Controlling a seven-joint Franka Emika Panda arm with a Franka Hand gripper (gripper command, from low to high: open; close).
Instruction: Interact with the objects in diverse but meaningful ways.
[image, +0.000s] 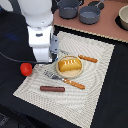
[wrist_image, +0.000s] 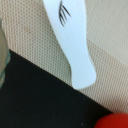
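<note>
My gripper (image: 43, 58) hangs low over the left part of the woven placemat (image: 95, 85), between the red tomato (image: 26, 69) and the plate. Its fingers are open. A golden-yellow bread loaf (image: 69, 64) lies on the beige plate (image: 61, 73). The brown sausage (image: 52, 89) lies on the mat's near part. In the wrist view a white elongated piece (wrist_image: 71, 40) with a dark mark lies across the mat's edge, with the tomato (wrist_image: 113, 121) close by. The pot (image: 68, 7) and frying pan (image: 90, 15) stand on the far counter.
A wooden-handled fork (image: 64, 79) lies in front of the plate, and a knife (image: 87, 58) lies beyond it. A bowl (image: 123, 18) stands at the far end of the exterior view's right. Black tabletop (wrist_image: 35, 100) surrounds the mat.
</note>
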